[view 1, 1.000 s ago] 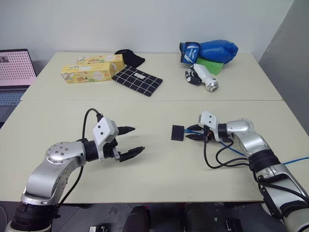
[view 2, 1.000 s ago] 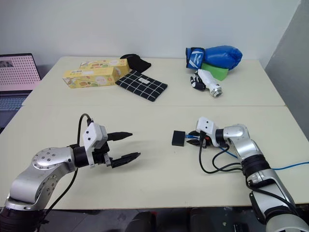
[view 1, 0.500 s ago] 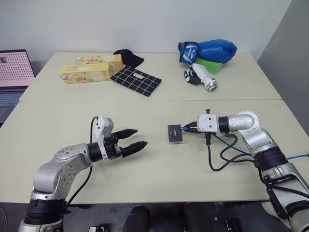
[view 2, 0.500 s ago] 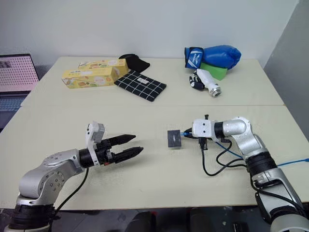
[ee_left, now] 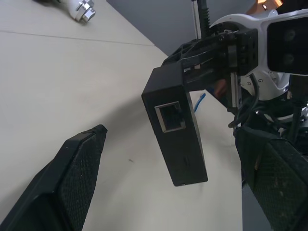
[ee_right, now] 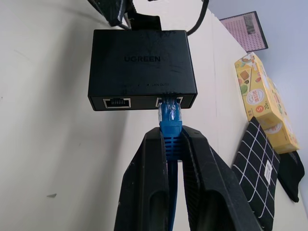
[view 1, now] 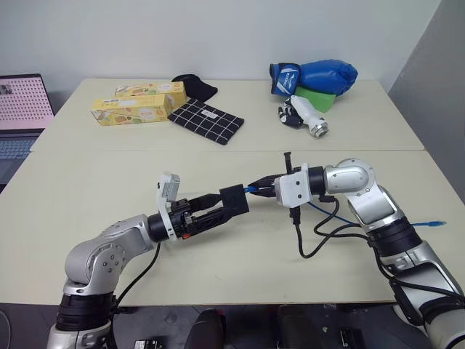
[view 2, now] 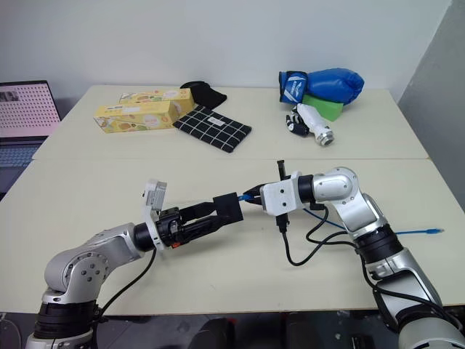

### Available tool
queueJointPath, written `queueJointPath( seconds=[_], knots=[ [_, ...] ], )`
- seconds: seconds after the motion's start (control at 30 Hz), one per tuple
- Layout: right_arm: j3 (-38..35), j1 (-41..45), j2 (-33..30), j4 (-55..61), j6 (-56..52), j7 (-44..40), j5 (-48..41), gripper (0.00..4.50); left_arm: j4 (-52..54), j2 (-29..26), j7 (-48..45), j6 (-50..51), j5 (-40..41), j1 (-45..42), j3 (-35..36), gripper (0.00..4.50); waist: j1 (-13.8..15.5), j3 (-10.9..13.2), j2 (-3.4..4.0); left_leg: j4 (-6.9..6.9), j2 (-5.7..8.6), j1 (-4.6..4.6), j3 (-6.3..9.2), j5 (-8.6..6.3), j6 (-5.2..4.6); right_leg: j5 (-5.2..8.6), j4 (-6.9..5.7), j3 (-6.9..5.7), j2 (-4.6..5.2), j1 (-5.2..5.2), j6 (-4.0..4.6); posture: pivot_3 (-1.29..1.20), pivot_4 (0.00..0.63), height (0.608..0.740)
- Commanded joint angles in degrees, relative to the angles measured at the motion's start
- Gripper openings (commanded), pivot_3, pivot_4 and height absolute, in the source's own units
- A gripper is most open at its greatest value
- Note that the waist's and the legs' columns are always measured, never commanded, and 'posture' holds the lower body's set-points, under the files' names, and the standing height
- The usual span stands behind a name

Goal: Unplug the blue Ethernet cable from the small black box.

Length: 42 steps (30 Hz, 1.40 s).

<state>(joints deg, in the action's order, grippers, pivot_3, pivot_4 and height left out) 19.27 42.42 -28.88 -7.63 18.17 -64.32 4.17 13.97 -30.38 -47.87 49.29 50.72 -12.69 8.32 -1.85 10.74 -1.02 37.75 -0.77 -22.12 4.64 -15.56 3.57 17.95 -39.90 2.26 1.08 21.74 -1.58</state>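
The right tool (ee_right: 172,144) pinches the cable (ee_right: 170,120) at its plug, carrying the box (view 1: 234,199) above the worktop (view 1: 94,189) between the left tool's (view 1: 218,209) wide-open fingers, likely so that tool can brace it.

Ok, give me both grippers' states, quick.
Left gripper: open, fingers either side of the small black box, not closed on it.
Right gripper: shut on the blue Ethernet cable at its plug, still in the box.

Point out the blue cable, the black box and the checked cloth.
blue cable (ee_right: 170,126), right wrist view, plug boot.
black box (ee_right: 141,61), right wrist view, top face.
checked cloth (view 1: 206,121), left eye view, middle.
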Motion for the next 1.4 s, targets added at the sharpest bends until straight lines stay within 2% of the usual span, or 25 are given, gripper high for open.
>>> queueJointPath(
  seconds=[0.03,0.1,0.23,0.47,0.53,0.67,0.73,0.83,0.93,0.97,1.07,1.17,1.3,1.4],
  knots=[
    [-0.88,1.25,0.22,3.00,0.39,0.73,-1.39,0.12,0.45,0.83,-0.12,-0.02,2.03,-0.66,0.92,3.73,0.01,0.00,0.00,0.00,0.00,0.00,0.00,0.00,0.00,0.00,0.00,0.00,0.00,0.00,0.00,0.00,0.150,0.740],
    [-0.76,1.23,0.24,3.26,0.68,0.91,-1.24,0.12,0.32,1.10,-0.09,0.02,2.12,-0.86,0.81,3.22,0.00,0.00,0.00,0.00,0.00,0.00,0.00,0.00,0.00,0.00,0.00,0.00,0.00,0.00,0.00,0.00,0.150,0.740],
    [-0.54,1.30,0.46,3.60,1.11,1.42,-1.07,0.12,-0.37,1.52,0.03,-0.22,1.67,-1.21,0.36,2.59,0.01,0.00,0.00,0.00,0.00,0.00,0.00,0.00,0.00,0.00,0.00,0.00,0.00,0.00,0.00,0.00,0.150,0.740],
    [-0.14,1.17,0.65,3.93,4.05,3.06,0.58,0.12,-1.84,1.38,-0.18,-0.44,0.61,-1.53,0.13,1.10,0.00,0.00,0.00,0.00,0.02,0.00,0.00,0.00,0.00,0.00,0.00,0.00,0.00,0.00,0.00,0.00,0.150,0.740],
    [0.05,0.98,0.57,4.01,4.91,3.57,1.31,0.12,-1.96,1.23,-0.31,-0.49,0.44,-1.48,0.17,0.80,0.00,0.00,0.00,0.00,0.02,0.00,0.00,0.00,0.00,0.00,0.00,0.00,0.00,0.00,0.00,0.00,0.150,0.740],
    [0.27,0.74,0.08,4.11,7.66,4.20,2.34,0.12,-2.65,0.76,-0.76,-0.64,0.06,-1.52,0.34,0.79,0.00,0.00,0.00,0.00,0.02,0.00,-0.01,0.00,0.00,0.00,0.01,0.01,0.00,0.00,0.00,0.00,0.150,0.740],
    [-0.02,0.79,-0.05,4.33,7.41,3.93,1.76,0.82,-2.92,0.44,-1.14,-0.60,-0.05,-1.49,0.47,0.79,0.00,0.00,0.00,0.00,0.04,0.00,-0.01,0.00,0.00,0.00,0.01,0.00,0.00,0.00,0.00,0.00,0.150,0.740],
    [-0.75,0.72,-1.18,5.28,5.66,2.27,0.00,1.43,-3.05,-0.44,-2.02,-1.10,-0.93,-1.47,0.16,0.79,-0.01,0.00,0.00,-0.01,0.04,0.01,0.00,0.00,0.00,0.00,0.01,0.00,0.00,0.01,0.00,0.00,0.150,0.740],
    [-2.00,-0.62,-4.22,9.35,-2.50,-2.51,-5.79,1.85,-2.95,-2.08,-4.07,-2.89,-3.38,-1.34,-1.22,0.79,0.02,0.00,0.00,-0.01,0.02,0.00,0.00,0.00,0.00,0.00,0.01,0.01,0.00,0.01,0.00,0.00,0.150,0.740],
    [-2.22,-0.88,-4.78,10.53,-4.80,-3.30,-7.35,1.85,-2.95,-2.51,-4.82,-3.73,-4.14,-1.23,-1.71,0.79,0.09,0.00,0.00,-0.01,0.00,0.00,0.01,0.00,0.00,0.00,0.03,0.01,0.01,0.00,0.00,0.00,0.150,0.740],
    [-4.53,-2.26,-6.19,17.58,-24.06,-4.63,-19.03,1.85,-2.79,-3.33,-8.05,-7.91,-7.11,-1.35,-3.63,0.79,0.12,0.00,0.00,-0.01,0.00,0.00,0.03,0.00,0.00,0.00,0.04,0.02,0.04,-0.03,0.00,0.00,0.150,0.740],
    [-6.16,-4.02,-4.97,21.43,-40.33,-1.79,-27.99,1.85,-3.01,-3.49,-11.28,-12.51,-9.36,-2.46,-4.79,0.79,0.15,0.00,0.00,-0.02,-0.03,-0.01,0.08,0.00,0.00,0.00,0.05,0.05,0.08,-0.04,0.01,0.00,0.150,0.740],
    [-6.63,-4.83,-2.02,23.09,-51.70,3.18,-32.38,1.85,-3.75,-4.42,-15.49,-16.88,-11.95,-3.53,-6.25,0.79,0.08,0.00,0.00,-0.03,0.03,-0.02,0.08,0.00,-0.01,0.00,0.06,0.04,0.03,-0.02,0.01,0.00,0.150,0.740],
    [-6.85,-5.26,-0.67,22.61,-55.30,4.73,-33.62,1.85,-4.07,-5.37,-18.47,-18.86,-13.34,-3.61,-7.29,0.79,0.03,0.00,0.01,-0.07,0.07,-0.02,0.00,-0.01,-0.01,0.00,0.06,0.02,0.00,0.03,0.01,0.00,0.150,0.740]
  ],
)
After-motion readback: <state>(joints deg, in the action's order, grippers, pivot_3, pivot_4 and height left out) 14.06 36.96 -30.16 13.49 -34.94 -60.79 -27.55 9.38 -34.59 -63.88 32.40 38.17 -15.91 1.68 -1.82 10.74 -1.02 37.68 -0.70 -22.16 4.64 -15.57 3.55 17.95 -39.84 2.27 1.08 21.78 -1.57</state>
